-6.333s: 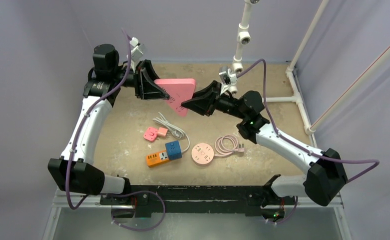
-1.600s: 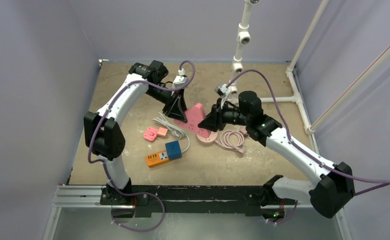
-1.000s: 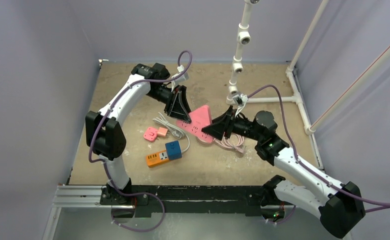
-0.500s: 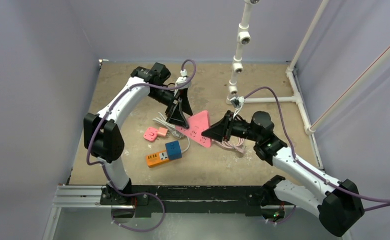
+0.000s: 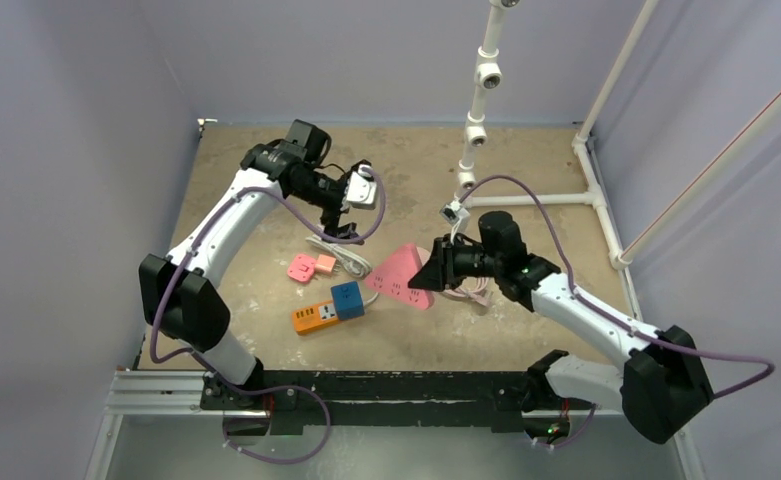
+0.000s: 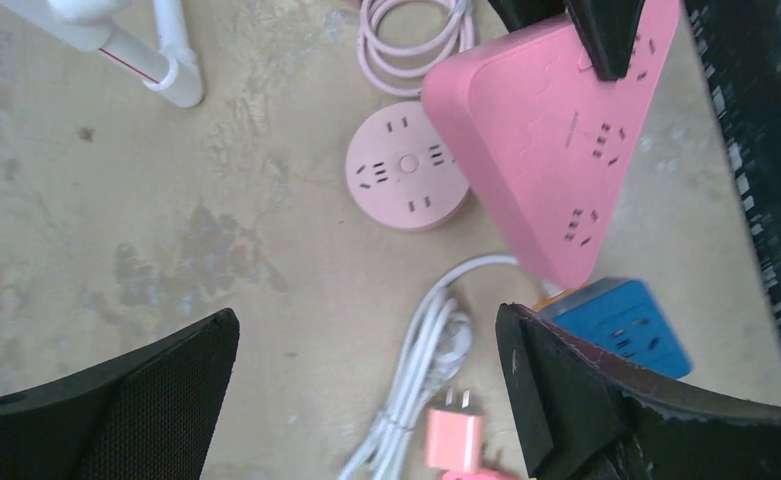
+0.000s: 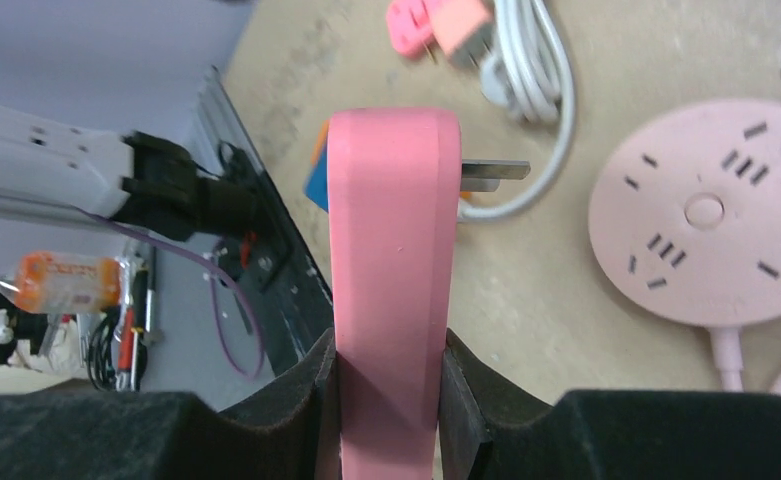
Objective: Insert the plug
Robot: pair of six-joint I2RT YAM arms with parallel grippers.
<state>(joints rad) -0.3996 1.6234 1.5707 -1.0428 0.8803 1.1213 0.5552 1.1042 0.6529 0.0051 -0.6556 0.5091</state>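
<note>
From above, the left end effector [image 5: 338, 228] hangs released over the white cord [image 5: 338, 252] just left of the middle of the bench [image 5: 266, 215]. The right end effector [image 5: 428, 272] grips a tilted triangular power strip [image 5: 398, 272] mid-bench. The pink plug [image 5: 324, 263] lies on the bench, left of it, beyond an orange and blue block [image 5: 328, 307].

The left wrist camera shows wide-spread fingers [image 6: 116, 400] holding nothing. Below them are the plug [image 6: 454, 440], the cord [image 6: 421, 370], a round socket [image 6: 407, 170] and the strip [image 6: 556, 130].

The right wrist camera shows the fingers [image 7: 296, 400] clenched on the strip's edge [image 7: 393, 280], with the round socket [image 7: 706, 215] lying to its right.
</note>
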